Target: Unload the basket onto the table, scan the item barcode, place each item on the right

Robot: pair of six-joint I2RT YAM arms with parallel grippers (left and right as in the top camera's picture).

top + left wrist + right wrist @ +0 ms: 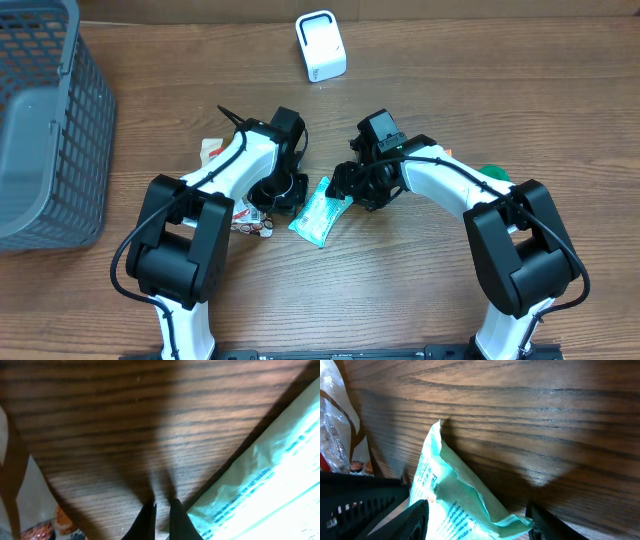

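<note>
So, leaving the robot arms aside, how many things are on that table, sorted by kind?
Baskets: 1, the grey basket
Scanners: 1, the white barcode scanner
Packets: 2, the mint-green packet and a clear snack packet, which is partly covered
Unidentified: 1, a green object, mostly hidden
Total: 5

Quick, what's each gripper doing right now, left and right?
Left gripper: closed, holding nothing, beside the mint-green packet.
Right gripper: open, jaws standing apart on either side of the same packet.
</note>
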